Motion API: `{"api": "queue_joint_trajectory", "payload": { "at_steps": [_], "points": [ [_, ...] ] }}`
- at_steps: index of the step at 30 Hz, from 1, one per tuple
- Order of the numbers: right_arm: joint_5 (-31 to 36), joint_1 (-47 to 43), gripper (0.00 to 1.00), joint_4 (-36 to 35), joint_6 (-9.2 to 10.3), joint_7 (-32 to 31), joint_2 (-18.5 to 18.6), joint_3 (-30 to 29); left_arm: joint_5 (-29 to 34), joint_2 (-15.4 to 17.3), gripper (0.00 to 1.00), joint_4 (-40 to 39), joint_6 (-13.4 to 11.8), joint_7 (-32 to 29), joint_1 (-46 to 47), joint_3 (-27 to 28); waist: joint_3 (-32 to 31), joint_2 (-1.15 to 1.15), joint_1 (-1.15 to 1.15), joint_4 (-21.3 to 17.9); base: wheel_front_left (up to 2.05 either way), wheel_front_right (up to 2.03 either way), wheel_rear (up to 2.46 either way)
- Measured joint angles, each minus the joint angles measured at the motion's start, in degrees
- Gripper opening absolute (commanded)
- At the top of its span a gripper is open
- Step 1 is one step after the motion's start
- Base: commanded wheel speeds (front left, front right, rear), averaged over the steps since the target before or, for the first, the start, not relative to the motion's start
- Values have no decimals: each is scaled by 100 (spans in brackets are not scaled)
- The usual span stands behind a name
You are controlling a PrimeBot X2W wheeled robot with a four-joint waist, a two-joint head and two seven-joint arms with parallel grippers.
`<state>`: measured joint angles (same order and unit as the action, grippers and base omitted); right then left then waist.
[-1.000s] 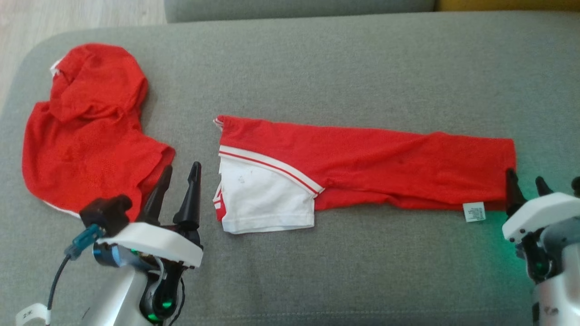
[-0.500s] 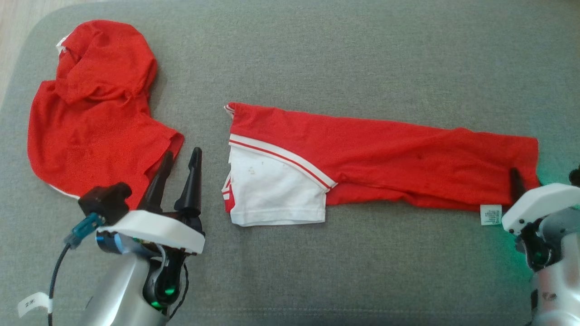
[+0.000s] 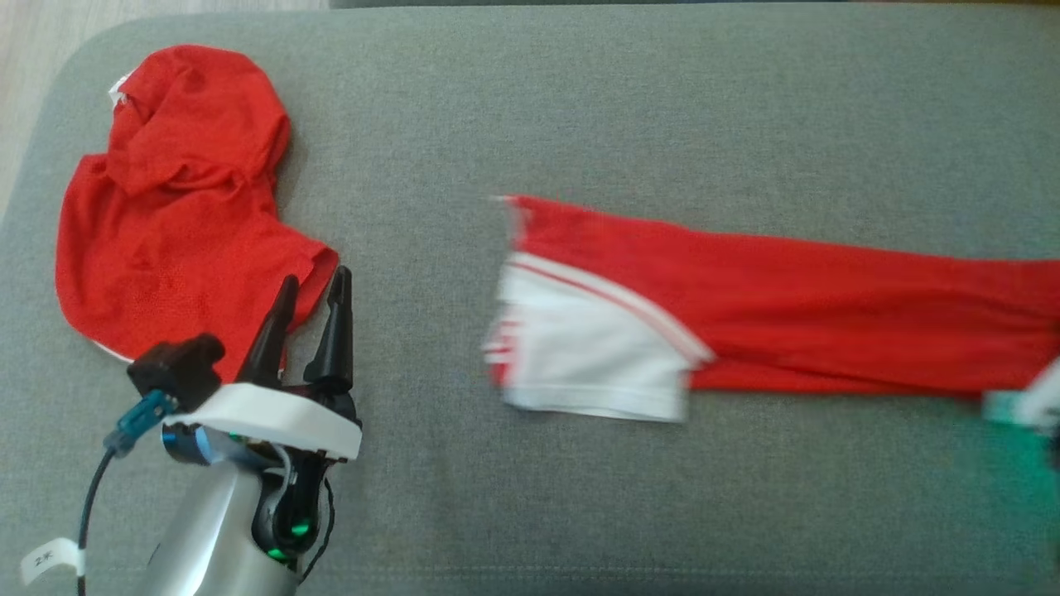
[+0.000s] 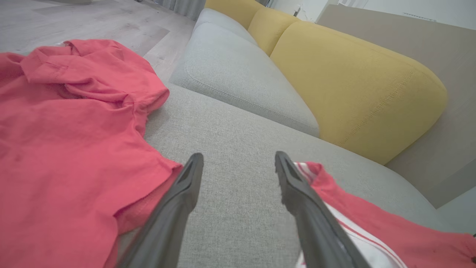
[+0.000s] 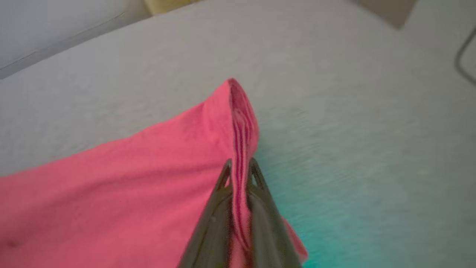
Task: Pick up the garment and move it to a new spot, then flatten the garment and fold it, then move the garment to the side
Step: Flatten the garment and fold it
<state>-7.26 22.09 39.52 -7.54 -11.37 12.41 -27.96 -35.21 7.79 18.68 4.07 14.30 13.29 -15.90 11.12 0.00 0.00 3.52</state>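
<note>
The garment is red with a white striped sleeve and lies in a long folded strip across the grey seat, blurred by motion. Its right end runs to the picture's edge beside my right gripper's pale housing. In the right wrist view my right gripper is shut on the garment's raised, pinched edge. My left gripper stands open and empty between the two cloths. The left wrist view shows that gripper over bare seat, with the garment's sleeve end to its right.
A second, crumpled red garment lies at the seat's far left, its hem touching my left fingers. Yellow cushions and a grey cushion stand beyond. Wooden floor shows past the seat's left corner.
My right gripper has shut on the garment's right edge. The garment has slid to the right, widening the gap to the crumpled red cloth. The camera has also shifted.
</note>
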Motion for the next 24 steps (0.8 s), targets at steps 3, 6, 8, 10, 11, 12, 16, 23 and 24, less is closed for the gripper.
{"api": "queue_joint_trajectory", "payload": {
  "at_steps": [3, 6, 8, 10, 11, 12, 16, 23, 24],
  "points": [
    [578, 156, 0, 25, 0, 194, 99, -666, 27, -54, 100, 24, 5, 0, 0, 13, -60, 0, 0, -4, 0, 0, 0],
    [893, 321, 0, 13, 1, 267, 68, -923, 27, -74, 100, 43, 31, 0, -2, 32, -112, 0, 0, -9, 0, 0, 0],
    [1104, 472, 0, -76, 1, 283, -77, -1016, 27, -87, 100, 71, 49, 0, -4, 63, -178, 0, 0, -20, 0, 0, 0],
    [1137, 566, 0, -196, 0, 279, -293, -1001, 27, -103, 100, 100, 53, 0, -14, 124, -254, 0, 0, -37, 0, 0, 0],
    [1134, 583, 0, -259, 1, 270, -403, -931, 27, -110, 100, 118, 54, 0, -20, 152, -294, 0, 0, -48, 0, 0, 0],
    [1098, 590, 0, -322, 0, 237, -512, -837, 27, -115, 100, 126, 54, 0, -29, 169, -334, 0, 0, -61, 0, 0, 0],
    [658, 589, 0, -691, 0, 16, -823, -256, 34, -171, 100, 156, 56, 0, -64, 179, -510, 0, 0, -116, 0, 0, 0],
    [-647, 428, 0, -1583, 1, -526, -931, 1081, 34, -259, 100, 218, 56, 0, -285, 186, -822, 0, 0, -151, 0, 0, 0],
    [-945, 358, 0, -1659, 1, -587, -935, 1308, 34, -264, 100, 226, 56, 0, -289, 186, -859, 0, 0, -146, 0, 0, 0]
  ]
}}
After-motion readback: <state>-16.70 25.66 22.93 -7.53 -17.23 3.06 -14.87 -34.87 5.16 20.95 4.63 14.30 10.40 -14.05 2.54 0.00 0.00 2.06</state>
